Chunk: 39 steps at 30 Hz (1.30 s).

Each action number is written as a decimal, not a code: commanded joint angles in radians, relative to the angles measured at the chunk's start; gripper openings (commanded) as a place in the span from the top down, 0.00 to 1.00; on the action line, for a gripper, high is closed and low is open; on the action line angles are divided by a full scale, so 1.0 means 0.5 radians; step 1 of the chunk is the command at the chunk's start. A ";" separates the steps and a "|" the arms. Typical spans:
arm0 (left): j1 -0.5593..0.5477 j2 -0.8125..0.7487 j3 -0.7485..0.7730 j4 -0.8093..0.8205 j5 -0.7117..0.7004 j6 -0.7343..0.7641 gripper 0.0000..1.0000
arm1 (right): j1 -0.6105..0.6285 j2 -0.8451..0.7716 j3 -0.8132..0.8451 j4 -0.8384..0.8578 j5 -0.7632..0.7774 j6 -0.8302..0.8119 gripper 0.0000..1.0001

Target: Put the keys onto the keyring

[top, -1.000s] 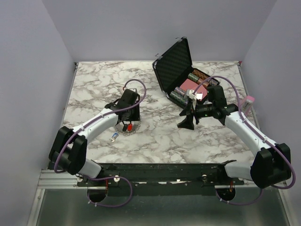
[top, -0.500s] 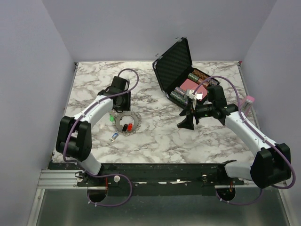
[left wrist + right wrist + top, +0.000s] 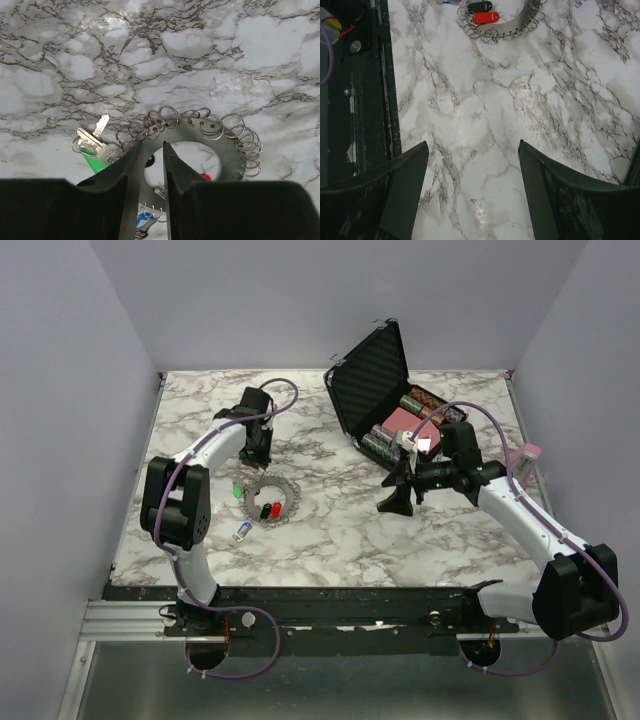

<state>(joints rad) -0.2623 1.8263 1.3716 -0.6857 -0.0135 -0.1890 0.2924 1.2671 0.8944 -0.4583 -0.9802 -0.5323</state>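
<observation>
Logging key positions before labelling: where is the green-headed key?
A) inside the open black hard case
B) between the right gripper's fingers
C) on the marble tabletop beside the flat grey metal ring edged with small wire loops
C: the green-headed key lies on the marble tabletop beside the flat grey metal ring, by a silver key.

left fingers [image 3: 258, 458] hang just beyond the keyring [image 3: 286, 492] on the desk [image 3: 340, 535]; right fingers [image 3: 398, 504] spread wide near the open case [image 3: 372, 375].
</observation>
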 commanded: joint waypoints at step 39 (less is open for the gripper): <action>0.024 0.351 0.408 -0.430 0.089 0.176 0.71 | -0.008 -0.003 -0.015 -0.001 0.028 -0.009 0.19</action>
<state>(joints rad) -0.2481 2.0087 1.5650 -0.9024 0.0368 -0.1112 0.2924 1.2671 0.8944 -0.4583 -0.9798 -0.5323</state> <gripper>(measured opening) 0.286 0.809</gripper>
